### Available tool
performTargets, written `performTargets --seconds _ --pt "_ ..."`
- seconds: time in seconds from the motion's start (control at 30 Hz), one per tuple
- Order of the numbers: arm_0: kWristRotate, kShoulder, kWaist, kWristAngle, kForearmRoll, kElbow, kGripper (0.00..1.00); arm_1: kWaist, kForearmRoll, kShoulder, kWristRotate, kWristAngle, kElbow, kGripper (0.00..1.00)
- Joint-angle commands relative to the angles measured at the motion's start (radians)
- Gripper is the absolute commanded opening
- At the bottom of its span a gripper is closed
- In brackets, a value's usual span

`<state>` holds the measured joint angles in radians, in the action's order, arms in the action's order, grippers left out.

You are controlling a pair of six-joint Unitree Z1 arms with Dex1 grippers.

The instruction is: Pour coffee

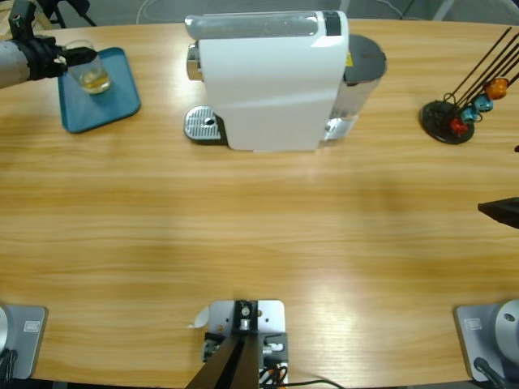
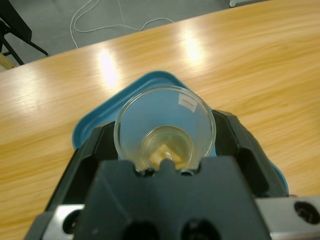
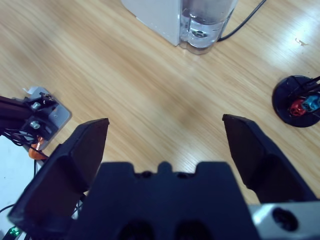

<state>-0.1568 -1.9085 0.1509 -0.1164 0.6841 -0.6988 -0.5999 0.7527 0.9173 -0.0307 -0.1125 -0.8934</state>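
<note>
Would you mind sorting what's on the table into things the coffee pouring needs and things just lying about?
Part of the job:
- glass cup, held by the left gripper
- coffee in it
- blue tray
- white coffee machine

Just lying about:
- capsule stand with capsules
- right gripper, open, holding nothing

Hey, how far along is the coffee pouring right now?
Done: the glass already holds a shallow layer of amber coffee and is away from the white machine. In hand: the left end effector is shut on the glass over the blue tray. Left: letting go. The right end effector is open and empty.
</note>
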Motion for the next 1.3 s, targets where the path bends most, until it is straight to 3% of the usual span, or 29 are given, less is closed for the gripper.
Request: performTargets --seconds 0.03,0.1,0.13,0.17,0.23,0.43,0.63,0.7,0.83,0.93,1.0,1.2,1.3 --pt "0.036 -0.061 0.006 0.014 0.099 0.082 0.000 0.026 -0.008 0.024 -0.015 0.016 0.017 1.000" --pt "0.039 -0.071 0.007 0.014 0.129 0.100 0.010 0.027 -0.004 0.021 -0.016 0.016 0.012 1.000" --pt "0.040 -0.073 0.007 0.011 0.135 0.109 0.511 0.027 0.000 0.019 -0.017 0.016 0.009 1.000" --pt "0.040 -0.070 0.008 0.012 0.151 0.125 0.850 0.027 0.003 0.018 -0.017 0.016 0.008 1.000" --pt "0.041 -0.059 0.009 0.002 0.225 0.179 0.956 0.028 0.010 0.016 -0.017 0.016 0.008 1.000" --pt "0.059 -0.049 0.004 -0.027 0.437 0.271 0.996 0.027 0.031 0.005 -0.017 0.011 -0.004 1.000" --pt "0.064 0.137 0.002 -0.018 0.401 0.271 0.996 0.028 0.040 -0.019 -0.017 0.011 -0.005 1.000" --pt "0.073 0.247 0.010 0.026 0.269 0.253 0.996 0.027 0.039 -0.023 -0.017 0.011 -0.001 1.000" --pt "0.098 0.513 0.098 0.143 -0.152 0.171 0.996 0.028 0.019 -0.028 -0.017 0.013 0.016 1.000" --pt "0.116 0.630 0.165 0.204 -0.499 0.058 0.996 0.028 -0.004 -0.033 -0.017 0.016 0.022 1.000" --pt "0.126 0.680 0.204 0.196 -0.604 0.026 0.996 0.027 -0.008 -0.041 -0.017 0.017 0.024 1.000" --pt "0.179 0.780 0.292 -0.210 -0.707 0.030 0.996 0.027 -0.009 -0.052 -0.016 0.018 0.055 1.000" --pt "0.177 0.778 0.322 -0.304 -0.824 -0.008 0.996 0.028 -0.009 -0.029 -0.013 0.027 0.050 1.000"
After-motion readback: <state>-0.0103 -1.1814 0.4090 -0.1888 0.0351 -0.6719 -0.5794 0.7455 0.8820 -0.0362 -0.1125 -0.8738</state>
